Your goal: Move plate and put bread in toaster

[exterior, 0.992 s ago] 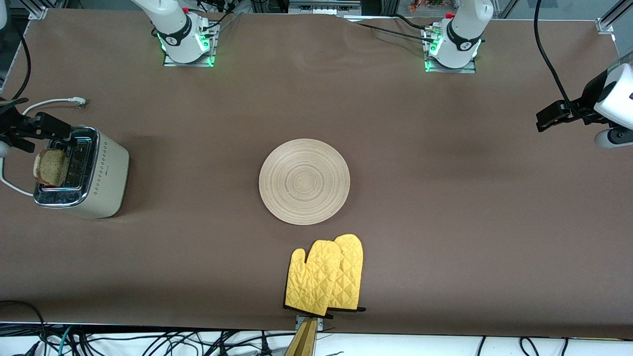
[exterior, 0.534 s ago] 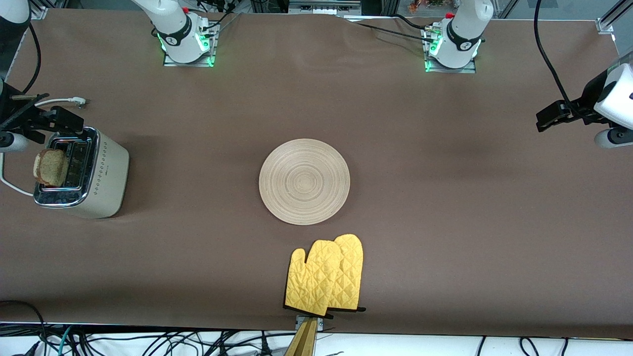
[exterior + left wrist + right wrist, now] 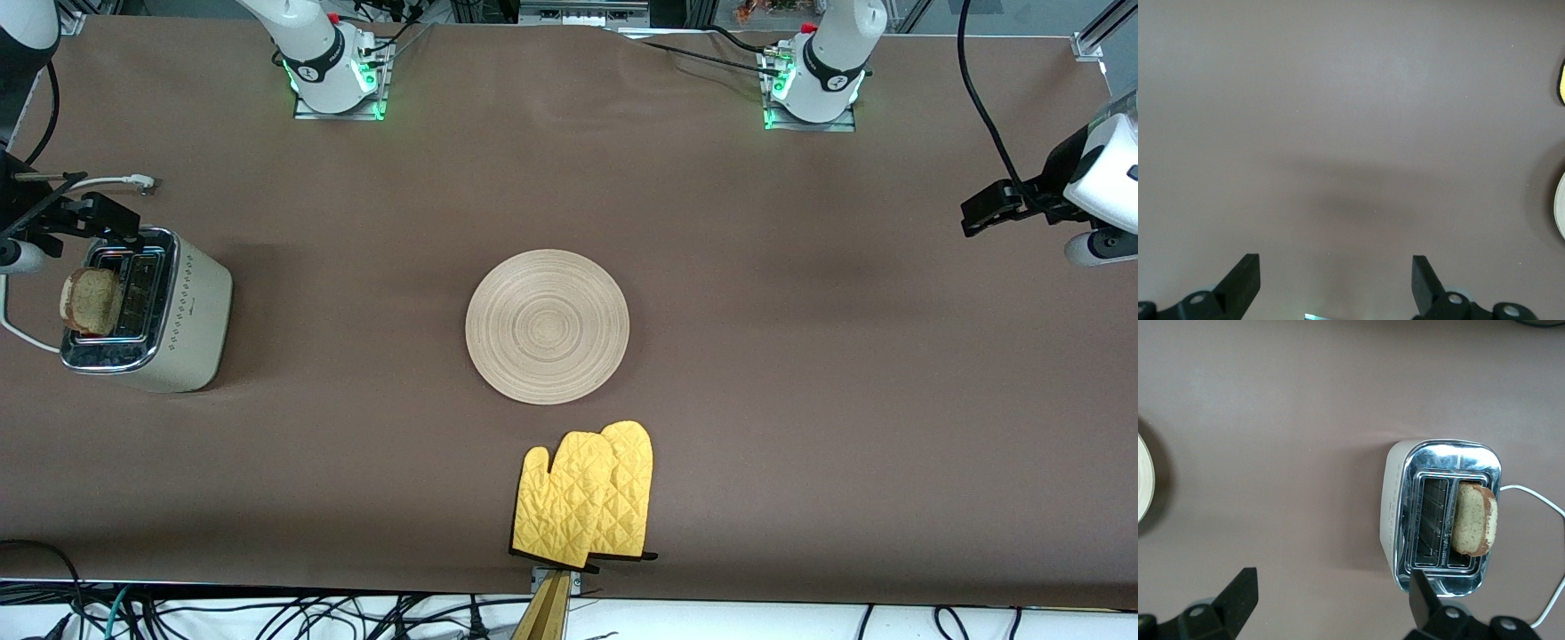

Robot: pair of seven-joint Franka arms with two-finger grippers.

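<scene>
yellow oven mitts (image 3: 587, 498) on table (image 3: 845, 382)

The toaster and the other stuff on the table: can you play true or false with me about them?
1. The bread stands in a slot of the toaster. True.
2. The plate has bread on it. False: it is bare.
3. The yellow mitts lie nearer the front camera than the plate. True.
4. The right gripper holds the bread. False: it is open, above the toaster.
5. The left gripper is shut. False: it is open over bare table.
</scene>
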